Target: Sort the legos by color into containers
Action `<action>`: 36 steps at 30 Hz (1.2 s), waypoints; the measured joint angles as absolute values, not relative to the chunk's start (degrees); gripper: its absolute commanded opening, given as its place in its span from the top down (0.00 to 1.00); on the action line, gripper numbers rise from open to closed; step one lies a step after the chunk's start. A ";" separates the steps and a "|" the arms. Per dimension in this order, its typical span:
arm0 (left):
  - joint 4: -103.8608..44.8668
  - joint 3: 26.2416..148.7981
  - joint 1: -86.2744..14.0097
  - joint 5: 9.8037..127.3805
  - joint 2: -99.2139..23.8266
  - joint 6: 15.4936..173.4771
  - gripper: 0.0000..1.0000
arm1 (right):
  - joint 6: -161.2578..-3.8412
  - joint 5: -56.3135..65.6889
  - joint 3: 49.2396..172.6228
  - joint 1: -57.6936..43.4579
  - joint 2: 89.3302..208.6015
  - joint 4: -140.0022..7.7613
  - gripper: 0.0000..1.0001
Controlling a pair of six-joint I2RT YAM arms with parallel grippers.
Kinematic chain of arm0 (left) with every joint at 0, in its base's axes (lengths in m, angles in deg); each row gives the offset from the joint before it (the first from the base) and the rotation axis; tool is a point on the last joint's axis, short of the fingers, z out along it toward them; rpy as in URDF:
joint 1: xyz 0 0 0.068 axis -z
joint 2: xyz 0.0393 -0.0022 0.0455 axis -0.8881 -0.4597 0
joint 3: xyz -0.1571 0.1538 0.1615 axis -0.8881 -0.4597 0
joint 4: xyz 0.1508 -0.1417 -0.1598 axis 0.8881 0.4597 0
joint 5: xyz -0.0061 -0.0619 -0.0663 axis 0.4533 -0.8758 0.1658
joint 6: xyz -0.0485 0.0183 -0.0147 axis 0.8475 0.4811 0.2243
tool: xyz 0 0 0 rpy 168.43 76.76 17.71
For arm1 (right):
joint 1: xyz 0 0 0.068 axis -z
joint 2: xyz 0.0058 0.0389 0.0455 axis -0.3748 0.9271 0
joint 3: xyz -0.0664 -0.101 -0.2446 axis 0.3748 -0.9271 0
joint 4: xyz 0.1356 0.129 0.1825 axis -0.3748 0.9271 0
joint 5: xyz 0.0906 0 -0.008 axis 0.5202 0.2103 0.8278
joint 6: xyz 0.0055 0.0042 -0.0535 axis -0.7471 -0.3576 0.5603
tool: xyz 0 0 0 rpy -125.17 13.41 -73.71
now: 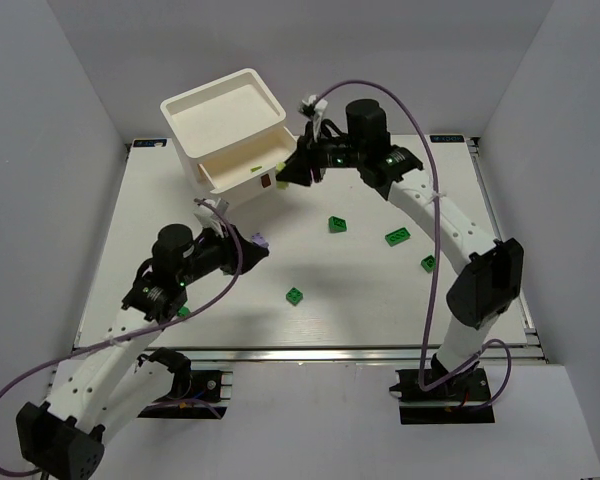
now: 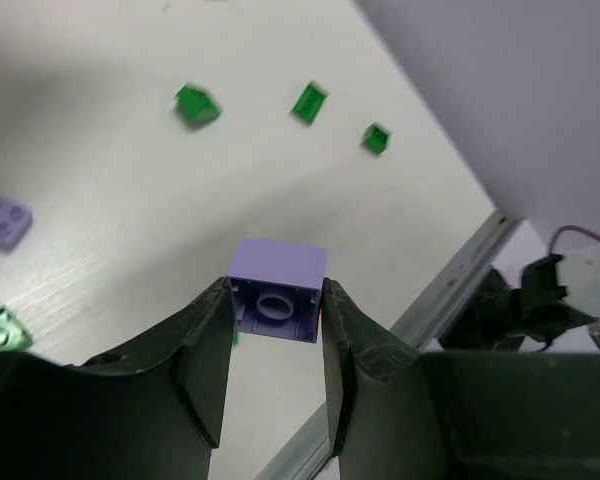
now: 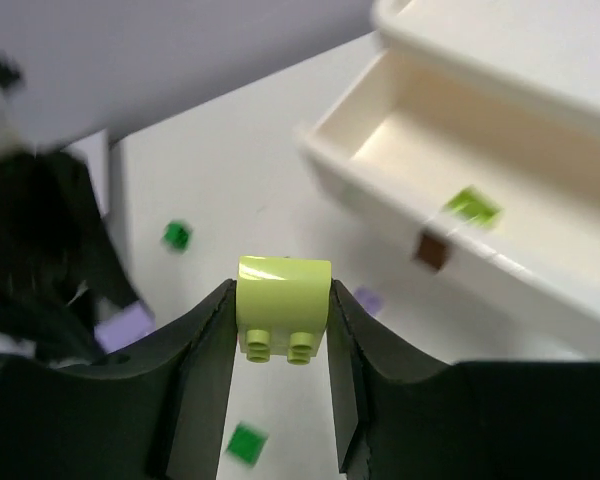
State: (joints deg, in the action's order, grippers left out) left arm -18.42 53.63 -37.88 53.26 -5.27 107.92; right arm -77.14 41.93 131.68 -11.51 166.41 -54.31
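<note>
A purple brick [image 2: 277, 285] is pinched between the left gripper's [image 2: 275, 325] jaws and held above the table [image 2: 130, 200]. A yellow-green brick [image 3: 283, 300] is clamped in the right gripper [image 3: 283, 335], just in front of the open drawer [image 3: 380, 200], where another yellow-green brick [image 3: 472, 206] is seen lying. Green bricks [image 1: 337, 224] are scattered over the table, and a second purple brick [image 2: 2, 220] lies flat there too.
</note>
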 measured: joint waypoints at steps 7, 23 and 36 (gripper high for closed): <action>-10.53 53.52 -37.70 59.66 -13.09 107.35 1.00 | -76.62 24.05 151.46 -12.95 179.93 -54.79 1.00; -5.07 53.55 -37.70 68.10 -25.42 107.79 0.41 | -74.92 6.63 155.81 -14.68 194.86 -60.43 0.59; -3.89 54.03 -37.70 68.86 -26.60 108.66 0.29 | -75.64 11.05 151.02 -14.02 188.00 -59.21 0.42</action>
